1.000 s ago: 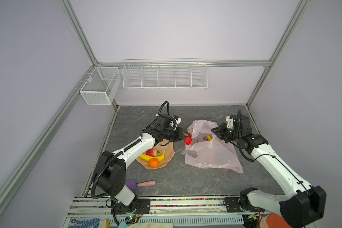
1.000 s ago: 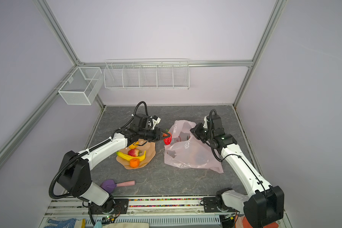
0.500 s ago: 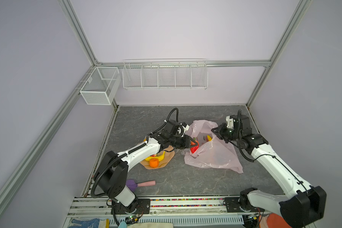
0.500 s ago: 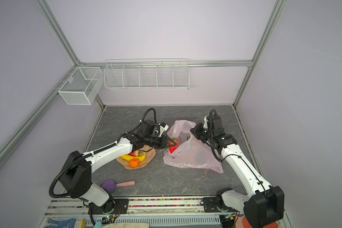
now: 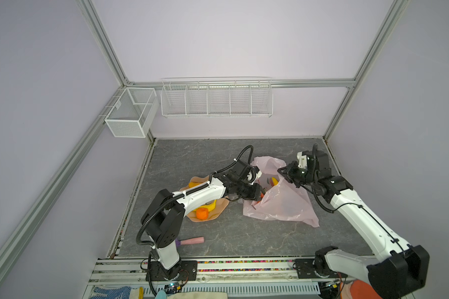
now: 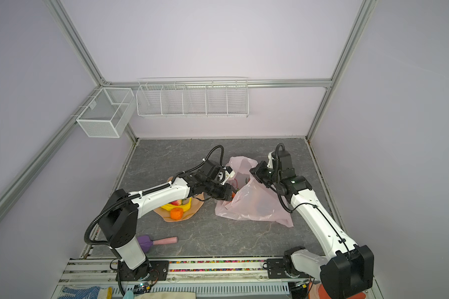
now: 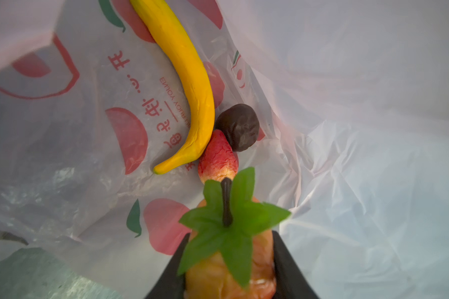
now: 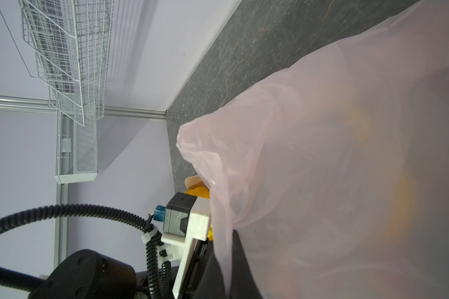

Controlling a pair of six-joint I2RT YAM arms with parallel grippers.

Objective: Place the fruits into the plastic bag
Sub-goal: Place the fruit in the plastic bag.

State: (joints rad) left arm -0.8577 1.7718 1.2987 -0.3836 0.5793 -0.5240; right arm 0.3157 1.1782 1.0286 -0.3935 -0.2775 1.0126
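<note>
A dark grey marbled desk (image 5: 192, 160) carries a thin pink plastic bag (image 5: 283, 204) printed with red apples. The bag lies crumpled between the desk's middle and its right edge, with its mouth turned toward a peach dish (image 5: 219, 208). The dish sits just beside the bag, nearer the left edge, and holds an orange (image 5: 202, 213), a yellow banana, a red fruit and a rounder yellow fruit.

The right fingers (image 8: 240, 264) are pressed together on the bag's rim, holding the mouth up and open. The left arm, the one nearer the dish, reaches through that mouth. The left fingers (image 7: 289, 274) pinch an orange-red fruit (image 7: 218, 279) with a green leafy cap. Its dark stem points straight ahead, deeper into the bag.

Just beyond the held fruit, three fruits lie touching on the bag's lower film: a long yellow banana (image 7: 189, 85), a red fruit (image 7: 218, 158) and a small dark round fruit (image 7: 237, 126). The held fruit looks to be inside the bag, so letting go seems all that remains for it.
</note>
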